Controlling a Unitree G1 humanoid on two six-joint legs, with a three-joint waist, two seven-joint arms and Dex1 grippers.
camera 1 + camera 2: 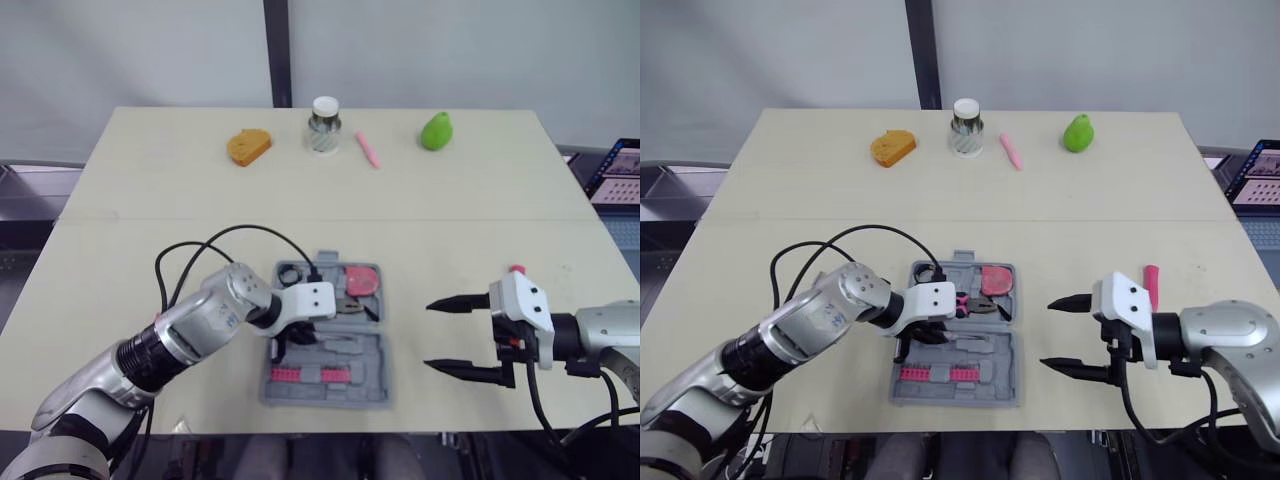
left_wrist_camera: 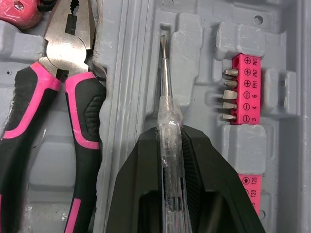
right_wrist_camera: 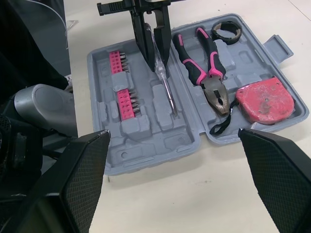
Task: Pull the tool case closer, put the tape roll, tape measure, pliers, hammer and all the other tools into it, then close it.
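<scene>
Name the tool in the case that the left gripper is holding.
The clear-handled screwdriver, clamped in the left gripper; the pliers, tape measure and tape roll lie free in the other half.

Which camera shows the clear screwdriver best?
Left wrist view: the screwdriver is close up, held by the left gripper over the tool case. Right wrist view shows it smaller; the eye views barely show it.

The handle end of the screwdriver [image 2: 166,92] is hidden between the fingers of the left gripper [image 2: 170,138]. The handles of the pliers [image 2: 73,87] and most of the tape measure [image 2: 17,10] are cut off by the left wrist view's edges. In the head views that gripper covers the middle of the tool case [image 1: 365,372].
</scene>
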